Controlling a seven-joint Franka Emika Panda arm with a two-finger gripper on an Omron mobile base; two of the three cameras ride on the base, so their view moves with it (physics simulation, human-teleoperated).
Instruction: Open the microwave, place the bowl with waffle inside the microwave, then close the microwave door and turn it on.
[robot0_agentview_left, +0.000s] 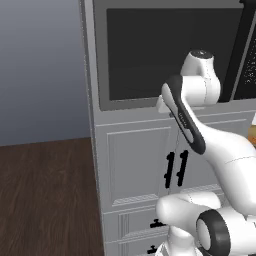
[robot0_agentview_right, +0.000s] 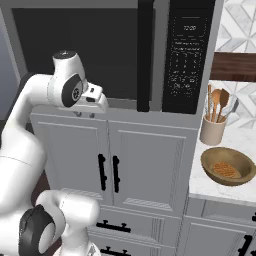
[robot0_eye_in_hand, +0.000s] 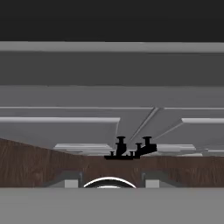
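One gripper (robot0_agentview_right: 95, 106), white, before the microwave door's (robot0_agentview_right: 75, 50) lower edge; jaw spacing cannot be told. One microwave (robot0_agentview_right: 187, 55), grey, door shut, black bar handle (robot0_agentview_right: 145, 55). Two grey panelled cabinet doors (robot0_agentview_right: 110, 165) below. One utensil crock (robot0_agentview_right: 213, 129). One bowl with waffle (robot0_agentview_right: 227, 166), wooden, on the white counter (robot0_agentview_right: 200, 185).

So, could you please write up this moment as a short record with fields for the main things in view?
microwave door: shut, dark glass window, long black vertical handle at its right edge
keypad panel: right of the handle, black with small white markings
bowl with waffle: on the counter to the right of the microwave, not yet moved
utensil holder: behind the bowl, holding wooden tools
tool: low in front of the door's lower edge, facing down the grey cabinet doors; open or shut cannot be told
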